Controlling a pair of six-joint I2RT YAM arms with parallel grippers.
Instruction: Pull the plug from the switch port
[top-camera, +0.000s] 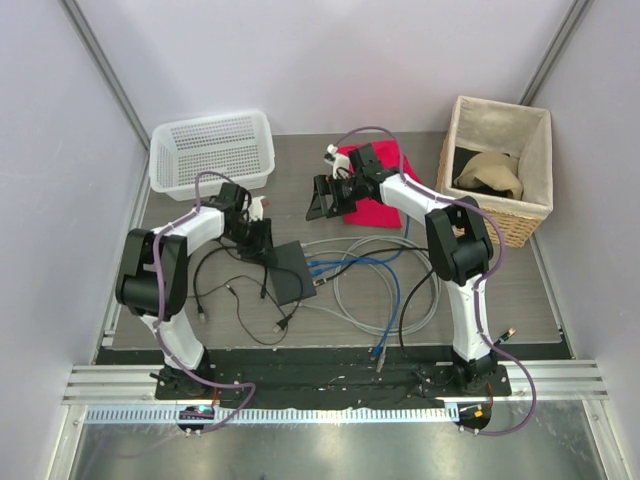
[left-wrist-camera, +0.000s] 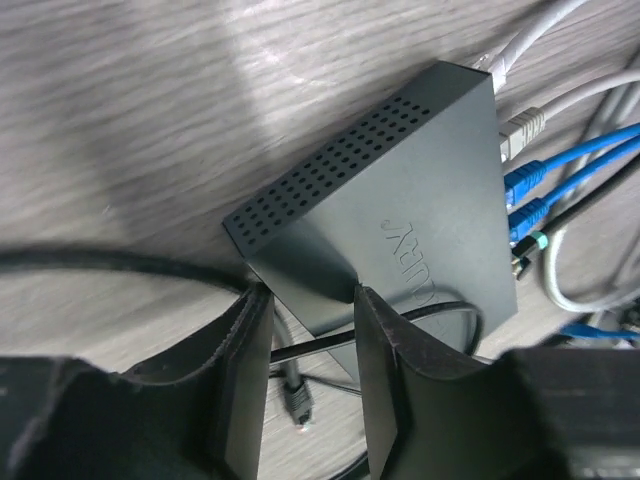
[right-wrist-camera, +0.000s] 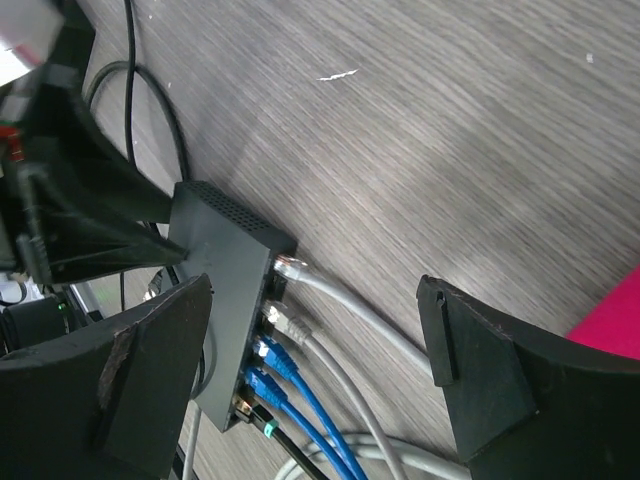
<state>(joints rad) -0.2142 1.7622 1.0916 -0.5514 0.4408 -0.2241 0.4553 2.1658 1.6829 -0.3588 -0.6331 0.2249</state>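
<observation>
The switch (top-camera: 290, 272) lies flat on the surface (top-camera: 520, 290), its socket edge turned toward the right arm and loaded with a row of connectors: two grey plugs (right-wrist-camera: 288, 268) at one end, two blue plugs (right-wrist-camera: 268, 355) next to them, and a black plug with a teal tip (right-wrist-camera: 255, 420) at the other end. None has been drawn out yet, so the step in hand looks like bracing and approach rather than the pull itself. At the end of the switch opposite the sockets, the left pincer (left-wrist-camera: 310, 300) stands about half open with a corner of the switch between its fingers (left-wrist-camera: 245, 370). Whether they actually pinch the casing or only straddle it I cannot tell. A loose black cable (left-wrist-camera: 120, 262) runs beside that same corner. The right pincer (right-wrist-camera: 315, 290) hovers above and beyond the socket edge of the switch, spread wide and holding nothing, with the grey plugs roughly centred between its fingers. The task does not say which plug is meant. As I judge it, the next move calls for the right pincer to descend toward the socket edge, settle on a single plug body without catching its neighbours, close firmly, and draw straight away from the switch along the line of the cable, while the left pincer keeps the light casing from sliding after it. A latch tab may resist a plain pull.
</observation>
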